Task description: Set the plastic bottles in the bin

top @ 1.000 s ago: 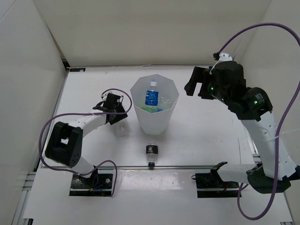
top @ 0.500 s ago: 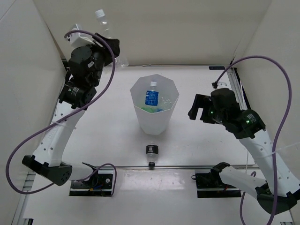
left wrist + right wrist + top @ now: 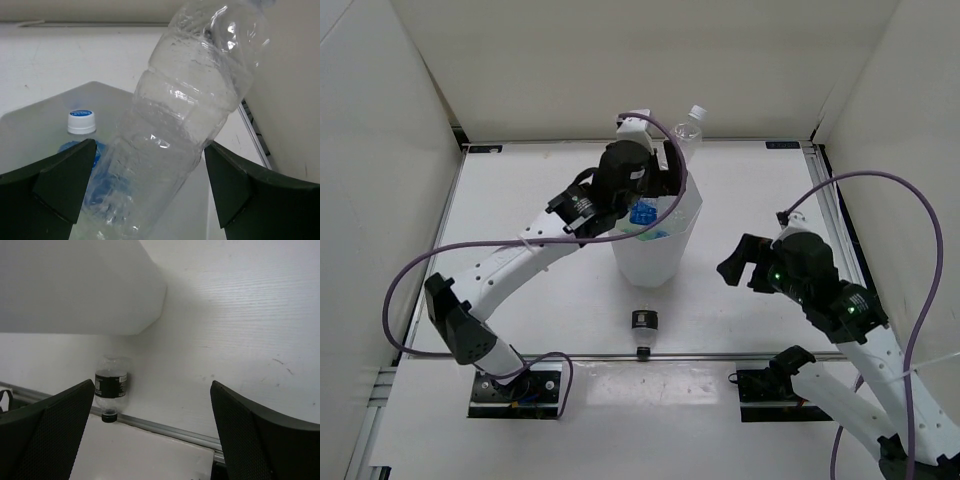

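Being released from the left gripper (image 3: 145,172) (image 3: 672,168), one dark finger on either side of its ribbed body: the plain clear bottle (image 3: 185,115) (image 3: 691,125), tilted, white cap pointing up and away toward the back wall (image 3: 620,70). Released right over the far side of the bin (image 3: 650,258) (image 3: 35,125); cannot tell whether its lower end dips below the rim, since the arm covers that in the top view and it runs out of the wrist view. Below, inside the bin, upright: a blue-labelled bottle (image 3: 81,121) (image 3: 642,213), white-and-blue cap uppermost. On the other side of the bin, well apart from it and well above the table (image 3: 520,200): the right gripper (image 3: 740,262) (image 3: 152,435), fingers spread wide with nothing between them, facing toward the bin's base. Farther out, just in front of the bin on the near part of the table: the short black-labelled bottle (image 3: 642,325) (image 3: 111,387), lying down, cap toward the metal rail (image 3: 720,355) (image 3: 165,427) along the near edge and almost touching it.
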### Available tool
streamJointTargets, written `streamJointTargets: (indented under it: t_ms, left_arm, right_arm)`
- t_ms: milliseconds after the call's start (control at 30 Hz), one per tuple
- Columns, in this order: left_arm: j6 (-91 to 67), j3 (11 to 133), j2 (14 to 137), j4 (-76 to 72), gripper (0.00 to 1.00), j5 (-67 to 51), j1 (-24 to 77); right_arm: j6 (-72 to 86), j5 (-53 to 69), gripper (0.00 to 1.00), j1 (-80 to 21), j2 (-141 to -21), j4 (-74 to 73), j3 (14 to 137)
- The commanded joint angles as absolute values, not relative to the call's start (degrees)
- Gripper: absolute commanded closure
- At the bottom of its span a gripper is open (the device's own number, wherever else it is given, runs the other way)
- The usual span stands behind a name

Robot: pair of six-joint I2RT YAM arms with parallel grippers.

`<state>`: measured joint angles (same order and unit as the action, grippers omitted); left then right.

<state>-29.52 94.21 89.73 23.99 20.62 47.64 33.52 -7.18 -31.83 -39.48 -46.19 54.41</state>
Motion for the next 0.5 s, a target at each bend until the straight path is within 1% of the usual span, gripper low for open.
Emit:
streamJointTargets:
  t_ms: [0,167,200,267,367,400,467]
  left_arm:
    - [-23.13,98.43,83.24,22.41,0.00,27.06,50.09]
    - [-18.11,99.76,78.41,22.41,0.00,36.63,50.10]
    - [-17.58,99.76,76.31,22.41,0.00,40.83,50.10]
    - [-14.95,98.53,74.02,22.41,0.00,42.18,48.35]
    - [-12.92,94.23,69.18,22.94,0.00,46.92,47.81]
    - [-12.92,91.61,66.47,22.94,0.00,50.15,47.81]
    - [-13.88,88.70,63.47,22.94,0.00,53.16,47.81]
  right_arm:
    - [32.78,-1.33,0.00,-32.08,-35.78,-41.67,49.32]
    - [37.08,4.74,0.00,-34.62,-25.06,-32.37,35.27]
    - [37.79,4.75,0.00,-34.63,-24.27,-29.56,31.94]
    - [38.32,4.75,0.00,-35.16,-24.26,-27.34,29.45]
    - [39.89,7.98,0.00,-36.47,-28.02,-21.55,25.85]
    - [41.21,8.00,0.00,-37.17,-30.82,-17.70,25.23]
    - [42.71,7.39,0.00,-40.68,-33.82,-14.08,24.70]
